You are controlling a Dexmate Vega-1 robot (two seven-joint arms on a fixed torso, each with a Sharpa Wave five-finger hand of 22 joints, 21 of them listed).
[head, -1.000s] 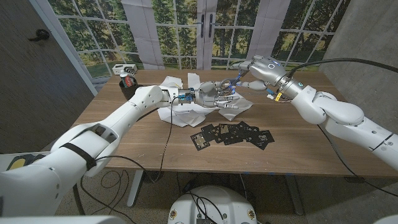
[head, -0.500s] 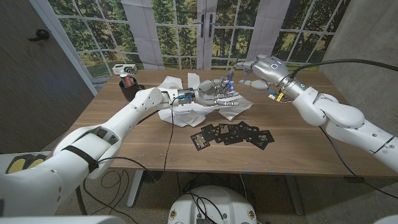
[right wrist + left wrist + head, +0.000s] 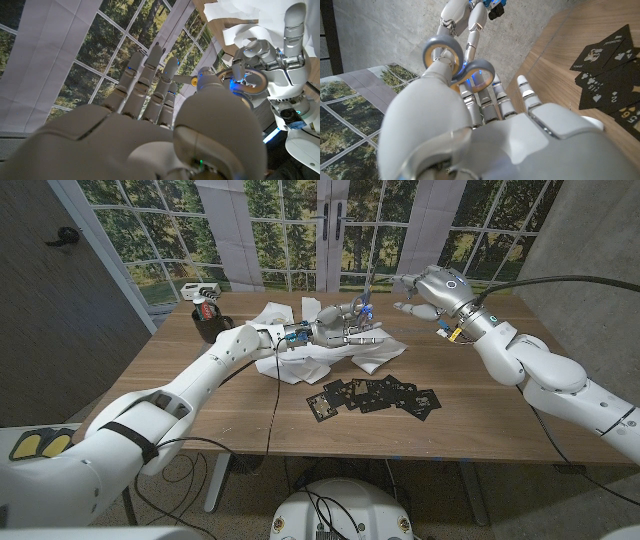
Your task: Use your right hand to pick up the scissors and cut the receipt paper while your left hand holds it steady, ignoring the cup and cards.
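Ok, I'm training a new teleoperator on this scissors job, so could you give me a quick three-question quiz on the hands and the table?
1. True or false: the right hand has its fingers extended and holds nothing.
2. Which hand holds the scissors? A) left hand B) right hand C) neither
3. Fill in: seen from the head view, the black cup stands near the table's far ___ corner.
Key: 1 true; 2 A; 3 left.
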